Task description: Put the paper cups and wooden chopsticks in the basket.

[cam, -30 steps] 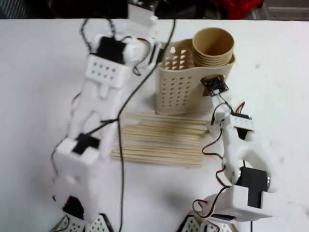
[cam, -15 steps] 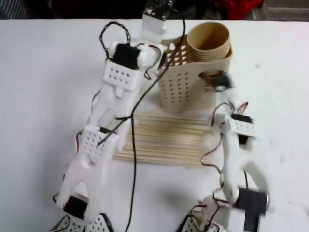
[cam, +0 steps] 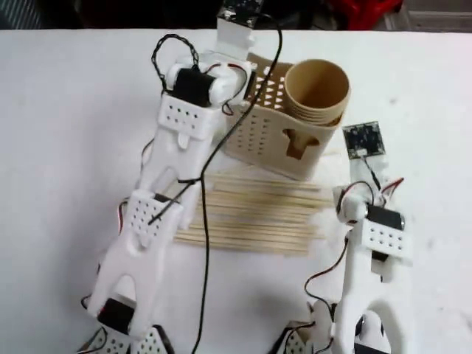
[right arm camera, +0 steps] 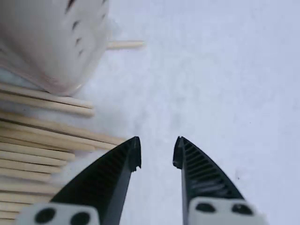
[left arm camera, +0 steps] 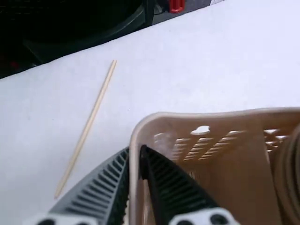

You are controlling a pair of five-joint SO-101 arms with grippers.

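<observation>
Pinching the basket (cam: 254,140) rim with my left jaws, right jaws parted; paper cups (cam: 317,92) seem in, so next I must lift the chopsticks (cam: 254,217).

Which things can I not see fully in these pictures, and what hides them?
- Paper cups, high view: the basket wall hides the stack's lower part, so no count.
- Same cups, left wrist view: cut off by the picture's edge.
- Chopsticks, high view: the left arm covers one end of the pile.
- Basket floor: hidden by cups and walls in every view.
</observation>
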